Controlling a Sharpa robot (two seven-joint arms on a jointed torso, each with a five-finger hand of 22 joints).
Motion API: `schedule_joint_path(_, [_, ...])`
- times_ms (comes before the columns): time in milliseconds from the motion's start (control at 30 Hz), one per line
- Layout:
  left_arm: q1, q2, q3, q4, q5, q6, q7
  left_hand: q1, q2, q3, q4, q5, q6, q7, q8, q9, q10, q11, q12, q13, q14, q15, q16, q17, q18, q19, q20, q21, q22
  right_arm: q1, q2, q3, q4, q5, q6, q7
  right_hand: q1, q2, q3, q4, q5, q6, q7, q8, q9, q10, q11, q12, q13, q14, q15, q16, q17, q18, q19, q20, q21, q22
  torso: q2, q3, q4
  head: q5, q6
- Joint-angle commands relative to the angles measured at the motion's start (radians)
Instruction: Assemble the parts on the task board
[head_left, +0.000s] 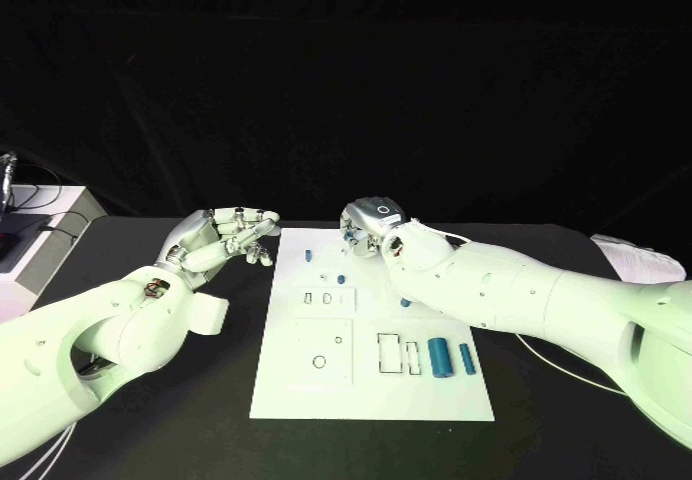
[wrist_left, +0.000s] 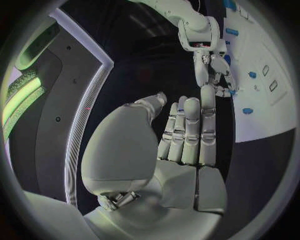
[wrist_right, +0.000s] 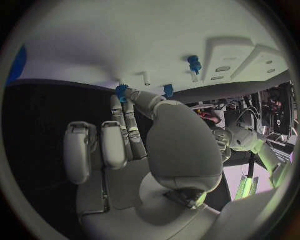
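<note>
The white task board (head_left: 375, 395) lies in the middle of the black table. My right hand (head_left: 378, 228) hovers over its far edge and pinches a small blue toothed part (wrist_right: 121, 91) between thumb and fingertips, just above the board (wrist_right: 125, 45). A blue peg (wrist_right: 194, 64) stands in the board close by, and another blue piece (wrist_right: 168, 90) shows beside the thumb. My left hand (head_left: 224, 238) is raised off the board's far left corner, fingers (wrist_left: 190, 132) straight and holding nothing. Two blue cylinders (head_left: 437, 357) (head_left: 467, 358) lie near the board's front right.
Small blue pieces (head_left: 309, 256) (head_left: 343, 278) sit on the far part of the board, with rectangular recesses (head_left: 391, 352) nearer the front. A white box (head_left: 43, 235) stands at the table's far left edge. A cable (head_left: 570, 370) runs under my right arm.
</note>
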Motion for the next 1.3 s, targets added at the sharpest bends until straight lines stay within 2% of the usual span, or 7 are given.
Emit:
schedule_joint_path(33, [0.001, 0.003, 0.001, 0.0, -0.004, 0.014, 0.005, -0.003, 0.003, 0.004, -0.001, -0.002, -0.008, 0.002, 0.003, 0.001, -0.007, 0.0, -0.007, 0.001, -0.005, 0.001, 0.002, -0.001, 0.011, -0.006, 0.0, 0.006, 0.001, -0.001, 0.003, 0.0, -0.004, -0.003, 0.022, 0.009, 0.023, 0.017, 0.005, -0.003, 0.003, -0.008, 0.001, -0.003, 0.002, 0.03, -0.036, -0.004, 0.045, 0.02, 0.0, 0.004, -0.001, -0.01, 0.021, 0.001, 0.002, 0.059, 0.0, 0.0002, -0.0011, 0.0, -0.002])
schedule_joint_path(300, [0.001, 0.004, 0.001, -0.001, -0.004, 0.015, 0.003, -0.003, 0.003, 0.005, -0.002, -0.002, -0.009, 0.002, 0.003, 0.002, -0.009, 0.0, -0.007, 0.001, -0.007, 0.002, 0.005, -0.001, 0.011, -0.01, 0.0, 0.01, 0.004, -0.001, 0.007, 0.0, -0.017, 0.011, 0.078, 0.017, -0.016, -0.026, -0.007, 0.009, 0.018, -0.071, 0.022, -0.04, 0.001, -0.048, -0.011, -0.019, 0.026, 0.01, 0.022, -0.007, -0.037, 0.002, -0.008, 0.018, -0.037, 0.004, 0.0, 0.0009, -0.001, 0.001, -0.004])
schedule_joint_path(433, [0.001, 0.003, 0.001, -0.001, -0.004, 0.015, 0.002, -0.003, 0.003, 0.005, -0.002, -0.002, -0.009, 0.002, 0.003, 0.002, -0.009, 0.0, -0.007, 0.001, -0.007, 0.002, 0.005, -0.001, 0.011, -0.01, 0.0, 0.01, 0.004, -0.001, 0.002, 0.0, -0.016, 0.014, 0.071, 0.016, -0.033, -0.058, -0.018, 0.018, 0.016, -0.108, 0.03, -0.065, -0.003, -0.139, 0.005, -0.019, -0.002, -0.01, 0.033, -0.037, -0.101, 0.026, -0.062, 0.034, -0.121, -0.112, -0.001, 0.0007, -0.0014, 0.002, -0.004])
schedule_joint_path(700, [0.001, 0.001, 0.001, -0.003, -0.004, 0.015, 0.002, -0.003, 0.003, 0.005, -0.002, -0.002, -0.009, 0.002, 0.003, 0.002, -0.009, 0.0, -0.007, 0.001, -0.007, 0.002, 0.005, -0.001, 0.011, -0.01, 0.0, 0.01, 0.004, -0.001, -0.019, 0.0, 0.015, 0.015, 0.03, 0.01, -0.023, -0.064, -0.046, 0.02, 0.006, -0.126, 0.028, -0.079, -0.004, -0.182, 0.009, -0.017, -0.019, -0.019, 0.036, -0.056, -0.14, 0.037, -0.082, 0.038, -0.165, -0.165, 0.0, 0.0013, -0.0035, 0.005, -0.003])
schedule_joint_path(1000, [0.001, -0.003, 0.001, -0.007, -0.004, 0.015, 0.002, -0.004, 0.003, 0.005, -0.002, -0.002, -0.01, 0.003, 0.003, 0.002, -0.011, 0.001, -0.008, 0.001, -0.008, 0.002, 0.005, -0.003, 0.011, -0.012, 0.001, 0.012, 0.006, 0.004, -0.103, 0.003, 0.119, 0.028, -0.015, 0.0, -0.019, -0.065, -0.053, 0.02, 0.011, -0.127, 0.027, -0.081, -0.004, -0.185, 0.008, -0.015, -0.021, -0.02, 0.036, -0.058, -0.144, 0.038, -0.082, 0.038, -0.169, -0.168, -0.003, 0.0017, -0.0069, 0.003, 0.001])
schedule_joint_path(1200, [0.0, -0.006, 0.001, -0.012, -0.004, 0.017, 0.002, -0.004, 0.002, 0.005, -0.002, -0.002, -0.01, 0.004, 0.003, 0.002, -0.012, 0.002, -0.008, 0.001, -0.01, 0.003, 0.005, -0.005, 0.011, -0.013, 0.001, 0.014, 0.007, 0.017, -0.212, 0.014, 0.223, 0.121, -0.021, 0.02, -0.021, -0.063, -0.057, 0.035, 0.025, -0.123, 0.028, -0.084, -0.003, -0.124, 0.002, 0.006, -0.015, -0.01, 0.031, -0.043, -0.12, 0.031, -0.062, 0.034, -0.153, -0.139, -0.009, 0.0071, -0.0183, 0.009, 0.007])
schedule_joint_path(1300, [0.0, -0.008, 0.001, -0.019, -0.004, 0.018, 0.003, -0.005, 0.003, 0.005, -0.005, -0.002, -0.009, 0.001, 0.005, 0.005, 0.01, -0.003, 0.007, 0.01, -0.022, 0.001, 0.001, -0.015, 0.012, -0.026, 0.002, 0.02, 0.012, 0.026, -0.276, 0.019, 0.27, 0.183, 0.014, 0.034, -0.056, -0.099, -0.096, 0.06, 0.141, -0.182, 0.034, -0.121, -0.013, -0.019, -0.01, 0.045, 0.011, 0.005, 0.023, -0.01, -0.062, 0.02, -0.036, 0.028, -0.115, -0.084, -0.011, 0.01, -0.0251, 0.012, 0.009])
